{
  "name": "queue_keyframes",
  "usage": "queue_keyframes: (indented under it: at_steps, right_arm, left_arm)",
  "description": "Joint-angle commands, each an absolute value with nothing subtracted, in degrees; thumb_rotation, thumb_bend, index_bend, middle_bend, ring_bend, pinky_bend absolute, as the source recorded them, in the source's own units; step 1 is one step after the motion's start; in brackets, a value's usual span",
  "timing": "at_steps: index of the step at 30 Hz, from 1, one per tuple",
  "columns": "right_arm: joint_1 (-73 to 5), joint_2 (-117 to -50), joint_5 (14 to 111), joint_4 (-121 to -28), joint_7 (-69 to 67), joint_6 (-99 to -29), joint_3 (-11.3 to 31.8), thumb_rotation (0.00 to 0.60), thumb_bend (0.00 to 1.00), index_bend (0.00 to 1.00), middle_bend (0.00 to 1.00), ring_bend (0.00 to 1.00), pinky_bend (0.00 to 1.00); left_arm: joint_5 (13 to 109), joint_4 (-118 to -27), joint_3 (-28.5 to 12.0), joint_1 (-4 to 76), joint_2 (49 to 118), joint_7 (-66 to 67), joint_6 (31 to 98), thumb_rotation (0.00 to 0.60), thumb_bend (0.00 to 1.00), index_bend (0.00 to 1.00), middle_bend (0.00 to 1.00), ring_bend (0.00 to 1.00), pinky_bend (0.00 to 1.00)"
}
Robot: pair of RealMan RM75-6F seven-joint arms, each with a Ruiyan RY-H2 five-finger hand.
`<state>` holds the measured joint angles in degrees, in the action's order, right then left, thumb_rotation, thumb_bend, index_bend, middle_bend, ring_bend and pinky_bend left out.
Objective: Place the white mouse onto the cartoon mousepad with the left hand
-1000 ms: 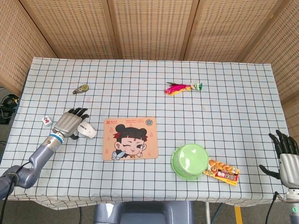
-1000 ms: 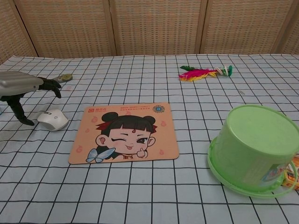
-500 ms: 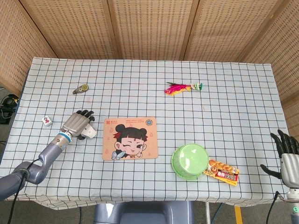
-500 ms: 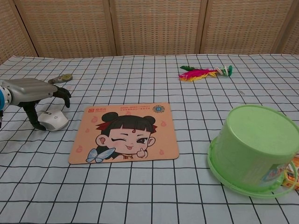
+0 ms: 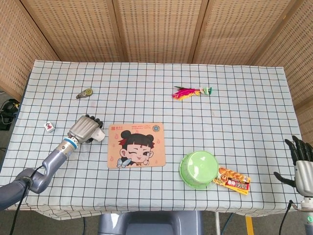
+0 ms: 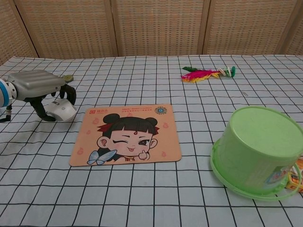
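White mouse [image 6: 62, 109] gripped by left robot hand [image 6: 41, 88], just beside cartoon mousepad [image 6: 127, 134] edge.

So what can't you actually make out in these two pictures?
- White mouse: mostly covered by the left hand in the head view; its underside hidden in both.
- Right hand: cut off by the head view's edge, absent from the chest view.
- Snack packet: print too small; in the chest view the green bucket hides it.

- Looks like a robot test setup, a lab corner: woven screen panels [image 5: 156, 29] wall off the top of the frame.
- One checked-cloth table [image 5: 234, 122] fills the middle, cables [image 5: 7, 110] trailing at far left.
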<state>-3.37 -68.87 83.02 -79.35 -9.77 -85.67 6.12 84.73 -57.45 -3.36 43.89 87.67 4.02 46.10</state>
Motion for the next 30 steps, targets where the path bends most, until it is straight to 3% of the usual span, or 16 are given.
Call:
queue_keyframes:
  at_steps: [1,7,13,20,30]
  right_arm:
    - [-3.36,-68.87,82.9,-79.3,-9.84,-85.69,6.22,0.6,0.07,0.12,0.0,0.0,0.0]
    - [-3.37,-68.84,81.89,-78.83,-10.18,-85.19,6.67,0.6,0.08,0.12,0.0,0.0,0.0]
    - [-3.43,-68.84,80.42,-78.0,-10.78,-84.45,7.39,0.6,0.08,0.12,0.0,0.0,0.0]
    - [-3.4,-68.85,79.12,-77.09,-11.52,-83.72,7.98,0.6,0.08,0.12,0.0,0.0,0.0]
    - [-3.41,-68.86,78.35,-76.41,-12.16,-83.18,8.45,0.6,0.08,0.12,0.0,0.0,0.0]
  left_arm:
    - [88.85,-55.77,-2.05,45.2,87.27,0.69,48.92,0.6,0.43,0.61,0.36,0.33,0.36]
    - [100.44,-49.37,2.87,50.52,88.35,-4.33,53.82,0.6,0.43,0.6,0.36,0.33,0.35]
    - [109.42,-38.8,6.8,55.86,94.64,-8.78,60.82,0.6,0.43,0.6,0.36,0.33,0.35]
    - [112.64,-27.91,9.68,58.24,101.31,-14.76,65.86,0.6,0.43,0.6,0.36,0.33,0.35]
    - [114.64,-19.76,13.07,59.52,106.95,-19.82,71.99,0.6,0.43,0.59,0.35,0.33,0.35]
